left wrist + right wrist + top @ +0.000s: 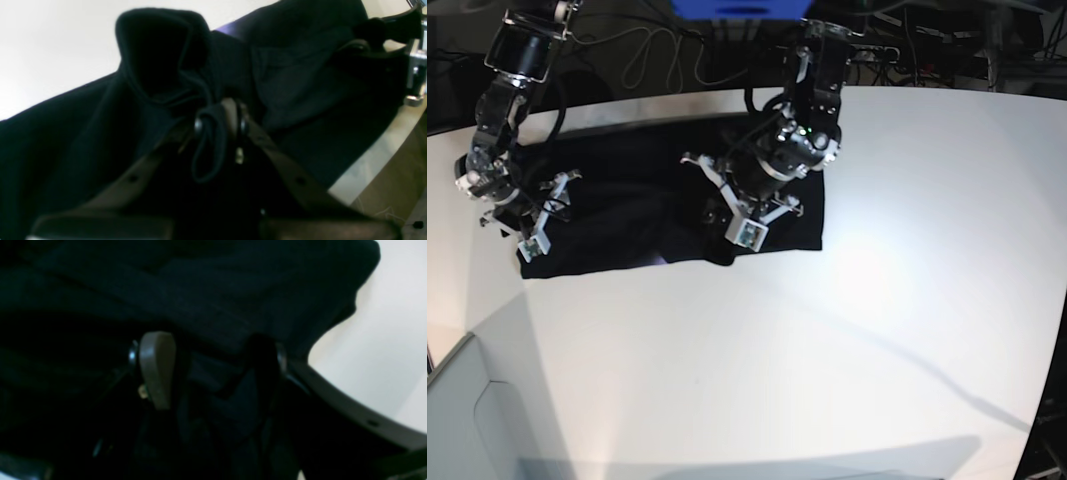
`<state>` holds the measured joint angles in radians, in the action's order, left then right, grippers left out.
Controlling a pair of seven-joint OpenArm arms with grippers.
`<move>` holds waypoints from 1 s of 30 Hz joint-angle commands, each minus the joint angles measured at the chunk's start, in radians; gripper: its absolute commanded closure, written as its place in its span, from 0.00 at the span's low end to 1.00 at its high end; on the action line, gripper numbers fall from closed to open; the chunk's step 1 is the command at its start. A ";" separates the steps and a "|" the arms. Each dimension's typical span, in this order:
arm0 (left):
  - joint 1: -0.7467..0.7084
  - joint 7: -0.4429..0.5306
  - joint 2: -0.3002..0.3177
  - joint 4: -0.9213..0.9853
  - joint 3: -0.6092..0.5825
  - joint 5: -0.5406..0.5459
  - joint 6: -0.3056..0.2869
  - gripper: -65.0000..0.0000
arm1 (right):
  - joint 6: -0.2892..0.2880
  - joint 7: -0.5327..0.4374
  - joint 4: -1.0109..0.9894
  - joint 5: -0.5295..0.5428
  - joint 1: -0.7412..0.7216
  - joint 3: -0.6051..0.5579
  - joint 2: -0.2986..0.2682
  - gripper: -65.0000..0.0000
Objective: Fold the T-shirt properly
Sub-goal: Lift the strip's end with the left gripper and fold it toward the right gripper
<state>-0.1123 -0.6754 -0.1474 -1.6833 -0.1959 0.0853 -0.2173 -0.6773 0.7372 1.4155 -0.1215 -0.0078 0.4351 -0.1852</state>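
T-shirt [642, 205] bunched on table [827, 340]

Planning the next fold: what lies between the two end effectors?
Only T-shirt cloth, dark and rumpled, spans from the right end effector to the left end effector, as the base view shows.

Black jointed arms, white brackets, grey-brown fingers [156, 370], looped cables

Large black short-sleeved cloth T-shirt [647, 205]: uniformly black in all views, plain, with only a thin purple sliver at one fold edge in the left wrist view. Smooth white tabletop [877, 300] plain, unpatterned; both arms black with grey-brown fingers [156, 370]
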 commanded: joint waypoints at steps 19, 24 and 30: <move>-0.019 0.018 -0.010 -0.262 0.019 0.124 -0.004 0.50 | -0.021 0.048 -0.005 -0.036 -0.005 -0.015 -0.001 0.46; -0.069 0.016 0.030 -0.291 0.092 0.126 -0.004 0.50 | -0.021 0.048 -0.005 -0.036 -0.013 -0.048 -0.004 0.46; -0.128 0.018 0.098 -0.291 0.227 0.135 -0.004 0.50 | -0.021 0.048 -0.005 -0.036 -0.014 -0.048 0.000 0.46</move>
<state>-0.2413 -0.6773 -0.0444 -1.9560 0.0387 0.1993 -0.2138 -0.6777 0.7403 1.4139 -0.1337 -0.0269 0.3923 -0.1848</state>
